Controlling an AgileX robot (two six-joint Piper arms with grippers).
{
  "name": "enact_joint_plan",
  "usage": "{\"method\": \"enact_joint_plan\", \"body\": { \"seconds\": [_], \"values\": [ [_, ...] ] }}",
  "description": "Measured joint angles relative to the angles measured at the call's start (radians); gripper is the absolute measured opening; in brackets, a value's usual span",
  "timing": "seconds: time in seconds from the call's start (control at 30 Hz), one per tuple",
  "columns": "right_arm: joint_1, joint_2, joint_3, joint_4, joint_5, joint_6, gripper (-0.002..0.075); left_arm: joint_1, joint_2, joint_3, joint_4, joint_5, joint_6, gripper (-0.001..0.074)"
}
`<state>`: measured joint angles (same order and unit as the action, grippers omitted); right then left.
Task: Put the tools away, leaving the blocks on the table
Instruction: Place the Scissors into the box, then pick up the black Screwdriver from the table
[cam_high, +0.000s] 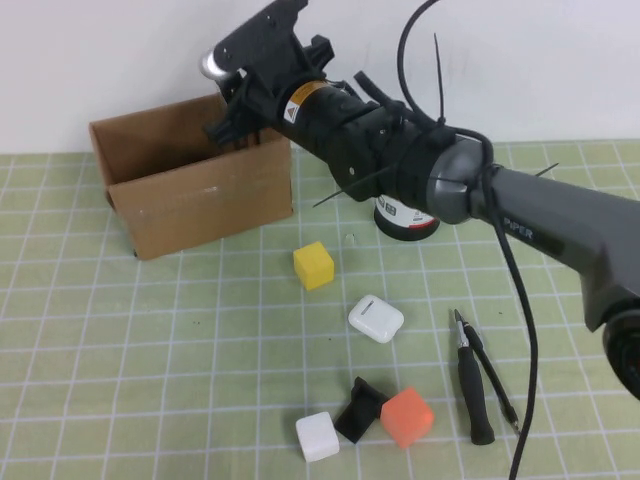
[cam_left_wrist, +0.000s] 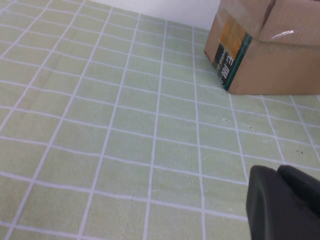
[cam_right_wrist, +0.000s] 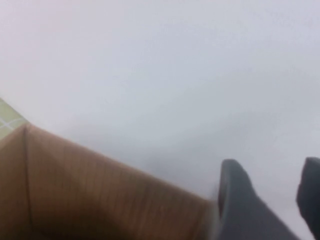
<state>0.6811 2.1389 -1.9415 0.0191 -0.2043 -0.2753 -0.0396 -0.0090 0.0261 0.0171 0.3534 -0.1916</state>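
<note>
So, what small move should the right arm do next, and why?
Probably lift the right tool back from the box: it hangs open and empty there, while the screwdriver lies on the table. The left tool sits low over the table.

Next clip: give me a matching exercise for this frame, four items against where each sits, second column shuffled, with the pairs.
Column 1:
1. right gripper
2. yellow block
3. screwdriver
4. white block

Column 2:
A. near table edge, beside the small black object
B. over the open cardboard box, fingers apart
C. on the mat between box and earbud case
D. on the robot's right, next to the thin black rod

Pairs: 1-B, 2-C, 3-D, 4-A

The left gripper hovers low over bare mat.
</note>
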Motion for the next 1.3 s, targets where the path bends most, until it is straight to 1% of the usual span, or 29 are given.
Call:
{"method": "enact_joint_plan", "body": {
  "seconds": [0.1,0.17,0.27,0.4,0.5,0.6,0.67,0.77,0.87,1.0,1.13,1.2,1.23,1.3],
  "values": [
    [0.0,-0.045,0.0,0.0,0.064,-0.002,0.026,0.0,-0.001,0.0,0.0,0.0,0.0,-0.0004],
    [0.0,-0.088,0.0,0.0,0.144,-0.002,0.0259,0.0,-0.001,0.0,0.0,0.0,0.0,-0.0004],
    [-0.002,-0.175,0.0,-0.019,0.352,-0.01,0.0259,0.0,-0.001,0.0,0.0,0.0,0.0,-0.0004],
    [-0.002,-0.288,0.0,-0.16,0.637,0.0,0.0246,0.0,-0.001,0.0,0.0,0.0,0.0,-0.0004],
    [-0.002,-0.36,0.0,-0.336,0.847,0.098,0.018,0.0,-0.001,0.0,0.0,0.0,0.0,-0.0004],
    [-0.006,-0.412,0.0,-0.532,1.068,0.248,0.007,0.0,-0.001,0.0,0.0,0.0,0.0,-0.0004],
    [-0.023,-0.434,0.009,-0.591,1.151,0.284,0.0016,0.0,-0.001,0.0,0.0,0.0,0.0,-0.0004],
    [-0.08,-0.489,0.095,-0.554,1.155,0.376,0.0015,0.0,-0.001,0.0,0.0,0.0,0.0,-0.0004],
    [-0.123,-0.569,0.273,-0.461,1.099,0.424,0.0015,0.0,-0.001,0.0,0.0,0.0,0.0,-0.0004],
    [-0.128,-0.658,0.511,-0.302,1.064,0.447,0.0015,0.0,-0.001,0.0,0.0,0.0,0.0,-0.0004],
    [-0.128,-0.678,0.728,-0.154,1.064,0.566,0.0015,0.0,-0.001,0.0,0.0,0.0,0.0,-0.0004],
    [-0.119,-0.67,0.813,-0.118,1.047,0.589,0.0016,0.0,-0.001,0.0,0.0,0.0,0.0,-0.0004],
    [-0.111,-0.666,0.854,-0.118,1.031,0.6,0.0026,0.0,-0.001,0.0,0.002,0.0,0.0,-0.0004],
    [-0.099,-0.657,0.913,-0.117,0.984,0.63,0.0095,0.0,-0.001,0.0,0.0,0.0,0.0,-0.0004]
  ]
}}
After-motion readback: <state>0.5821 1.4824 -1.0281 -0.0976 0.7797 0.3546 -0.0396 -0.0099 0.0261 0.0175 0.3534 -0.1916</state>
